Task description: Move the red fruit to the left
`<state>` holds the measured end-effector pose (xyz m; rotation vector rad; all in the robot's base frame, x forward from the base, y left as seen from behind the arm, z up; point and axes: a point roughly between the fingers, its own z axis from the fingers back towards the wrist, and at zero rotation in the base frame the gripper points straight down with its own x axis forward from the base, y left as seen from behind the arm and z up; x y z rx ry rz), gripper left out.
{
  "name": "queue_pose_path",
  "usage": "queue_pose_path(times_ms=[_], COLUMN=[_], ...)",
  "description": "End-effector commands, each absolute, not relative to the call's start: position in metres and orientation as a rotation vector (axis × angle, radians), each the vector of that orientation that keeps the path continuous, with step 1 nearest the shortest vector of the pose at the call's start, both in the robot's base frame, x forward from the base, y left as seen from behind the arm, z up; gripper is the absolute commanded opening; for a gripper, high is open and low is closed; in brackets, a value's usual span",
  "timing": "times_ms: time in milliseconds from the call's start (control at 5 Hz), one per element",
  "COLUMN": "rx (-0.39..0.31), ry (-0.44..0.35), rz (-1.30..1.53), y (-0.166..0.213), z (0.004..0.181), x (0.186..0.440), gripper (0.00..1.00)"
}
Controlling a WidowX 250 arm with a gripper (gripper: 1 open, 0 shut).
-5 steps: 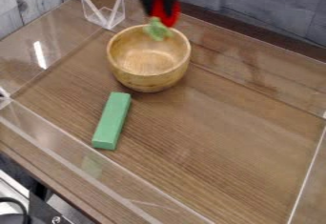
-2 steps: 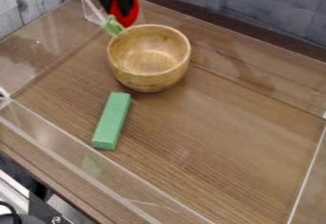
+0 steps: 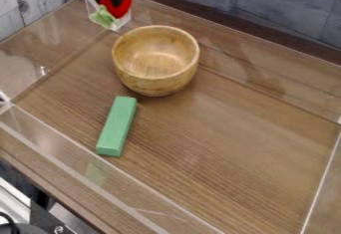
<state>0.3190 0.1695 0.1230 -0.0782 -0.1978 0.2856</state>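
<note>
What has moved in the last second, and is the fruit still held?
The gripper has carried the red fruit leftward, from above the wooden bowl's far rim to the back-left corner, jaws still closed on it. Bowl and green block stayed put.

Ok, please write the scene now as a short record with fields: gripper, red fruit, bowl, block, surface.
gripper: the gripper at the top left, pointing down, shut on the red fruit
red fruit: small bright-red toy strawberry with green leaves, held in the air, to the upper left of the bowl
bowl: round light wooden bowl, upright, nothing inside
block: green rectangular block, lying flat in front of the bowl, apart from it
surface: brown wooden table with clear low walls
</note>
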Motion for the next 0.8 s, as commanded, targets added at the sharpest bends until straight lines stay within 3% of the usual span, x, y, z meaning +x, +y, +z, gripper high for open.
queue_pose_path(times_ms=[0,200,600], rx=[-0.043,-0.040,-0.021], ry=[-0.259,-0.256,-0.234], rz=[0.269,0.259,0.361], y=[0.197,0.215,0.217], z=[0.146,0.143,0.124], x=[0.318,0.313,0.325], gripper=[0.00,0.00,0.00])
